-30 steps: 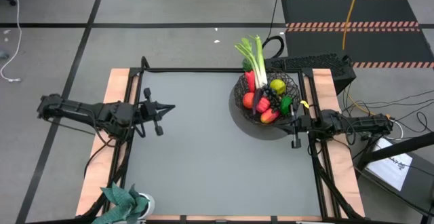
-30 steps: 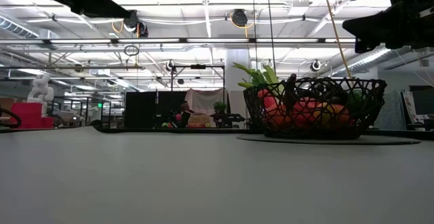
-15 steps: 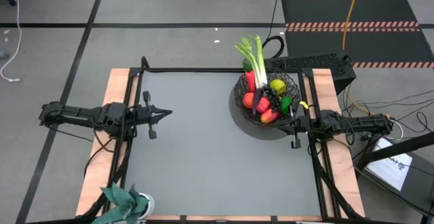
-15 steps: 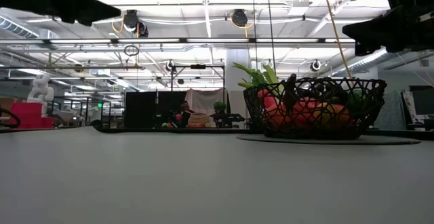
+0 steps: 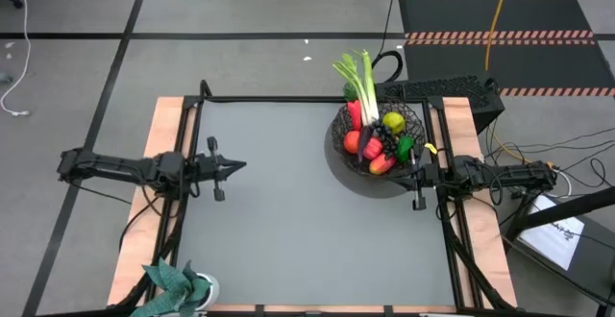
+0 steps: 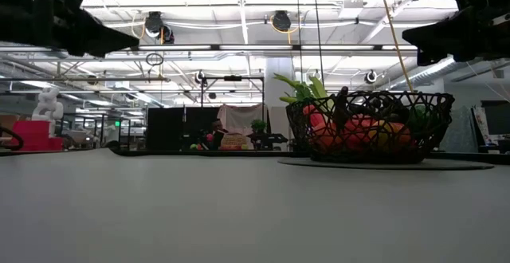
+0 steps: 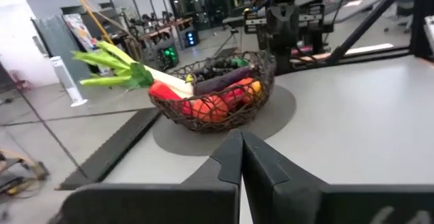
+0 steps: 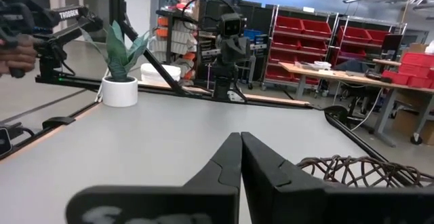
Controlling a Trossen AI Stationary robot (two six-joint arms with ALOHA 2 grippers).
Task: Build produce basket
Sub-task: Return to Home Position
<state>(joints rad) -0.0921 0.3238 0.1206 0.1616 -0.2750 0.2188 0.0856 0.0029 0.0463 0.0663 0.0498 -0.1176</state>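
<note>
The black wire-mesh basket [image 5: 381,134] stands on a round grey mat at the table's far right. It holds the produce: a leek [image 5: 362,85] sticking out over the far rim, red and orange fruits, a yellow fruit [image 5: 393,122], dark grapes [image 5: 381,140] and a green piece. It also shows in the low view [image 6: 369,126] and the left wrist view [image 7: 211,92]. My left gripper [image 5: 240,166] is shut and empty over the table's left edge. My right gripper [image 5: 411,171] is shut and empty at the right edge, beside the basket's near side.
A teal leafy plant in a white pot [image 5: 178,285] stands at the table's near left corner. The grey table top [image 5: 288,221] lies between the two arms. A black frame rail runs along the table's edges.
My left gripper has turned about its own axis, staying shut. It has come down somewhat in the low view. The basket and my right arm have kept still.
</note>
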